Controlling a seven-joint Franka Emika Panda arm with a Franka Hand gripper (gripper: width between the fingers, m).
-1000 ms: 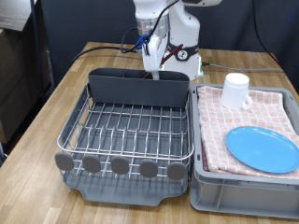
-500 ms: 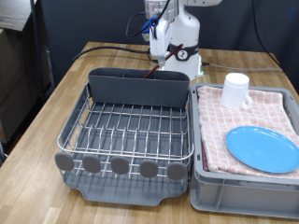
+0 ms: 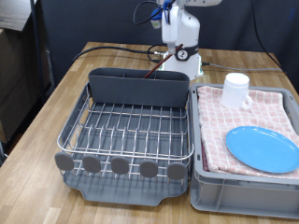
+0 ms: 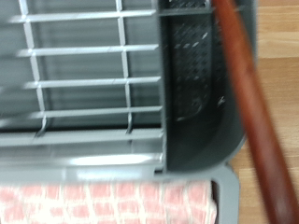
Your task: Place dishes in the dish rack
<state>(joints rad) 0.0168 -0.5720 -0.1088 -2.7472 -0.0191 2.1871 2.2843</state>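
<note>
The reddish-brown wooden spoon (image 4: 250, 112) stands in the dark grey plastic utensil caddy (image 3: 137, 89) at the silver wire dish rack's (image 3: 131, 131) twelve o'clock edge; the gripper (image 3: 174, 42) hangs above, finger state unclear.

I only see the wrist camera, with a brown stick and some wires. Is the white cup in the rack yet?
Observer: No. The white cup stands on the pink checked cloth in the grey bin, at the exterior view's right.
Operator: And the blue plate?
Observer: The plate lies flat on that cloth, below the cup in the picture.
Operator: Where's the robot hand?
Observer: The gripper hangs high above the caddy, near the exterior view's top.
</note>
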